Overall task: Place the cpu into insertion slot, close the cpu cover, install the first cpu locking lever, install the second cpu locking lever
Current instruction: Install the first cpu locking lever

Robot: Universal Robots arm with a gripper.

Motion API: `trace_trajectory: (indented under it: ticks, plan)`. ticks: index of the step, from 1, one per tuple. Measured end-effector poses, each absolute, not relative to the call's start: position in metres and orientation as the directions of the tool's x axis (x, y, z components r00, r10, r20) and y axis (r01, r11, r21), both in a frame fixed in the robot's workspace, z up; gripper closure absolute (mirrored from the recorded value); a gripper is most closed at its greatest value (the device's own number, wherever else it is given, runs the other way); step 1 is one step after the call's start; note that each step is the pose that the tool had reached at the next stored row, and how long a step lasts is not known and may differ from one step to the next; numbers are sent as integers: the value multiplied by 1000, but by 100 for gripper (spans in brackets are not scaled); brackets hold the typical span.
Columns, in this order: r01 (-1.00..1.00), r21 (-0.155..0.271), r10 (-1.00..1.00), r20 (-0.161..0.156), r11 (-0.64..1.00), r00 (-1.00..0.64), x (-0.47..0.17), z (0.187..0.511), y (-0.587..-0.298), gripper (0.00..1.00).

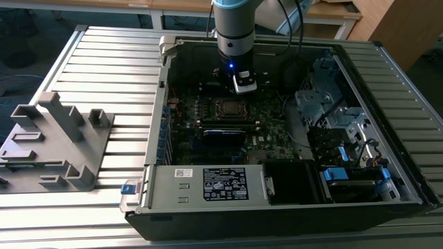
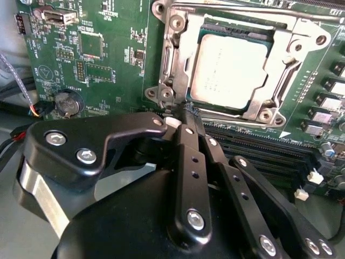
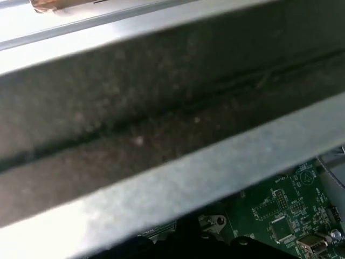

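Here the end effector (image 2: 183, 116) hangs low over the motherboard (image 2: 108, 59), its black fingers (image 2: 191, 162) drawn together to a closed tip with nothing between them. Just beyond that tip, in the second wrist view, lies the insertion slot (image 2: 242, 65): the tip sits at the slot's near corner, close to a silver bolt (image 2: 166, 93), and I cannot tell whether it touches. The cpu (image 2: 229, 70) already lies flat in the slot, pale face up. The cpu cover (image 2: 283, 59) appears folded down around it, its window framing the chip. A thin lever rod (image 2: 242, 8) runs along the slot's far edge, its long axis crosswise to the fingers.

Beside the tip, long dark memory slots (image 2: 259, 143) run along the slot's near edge, so room there is tight. In the exterior view the arm (image 1: 235, 31) reaches straight down into the open computer case (image 1: 159, 155), which lies on a ribbed metal worktop (image 1: 104, 67), with walls close around.
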State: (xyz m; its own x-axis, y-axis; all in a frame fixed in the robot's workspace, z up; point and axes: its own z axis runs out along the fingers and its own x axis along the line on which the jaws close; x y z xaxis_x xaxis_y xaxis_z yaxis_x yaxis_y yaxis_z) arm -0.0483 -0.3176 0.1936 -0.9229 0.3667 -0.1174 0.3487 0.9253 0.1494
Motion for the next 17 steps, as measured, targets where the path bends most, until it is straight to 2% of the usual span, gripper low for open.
trace_trajectory:
  ticks: [10,17]
  plan:
    - [349,150,367,-118,925,-923,-48,206,-318,89]
    - [349,191,372,-101,918,-923,-49,206,-317,89]
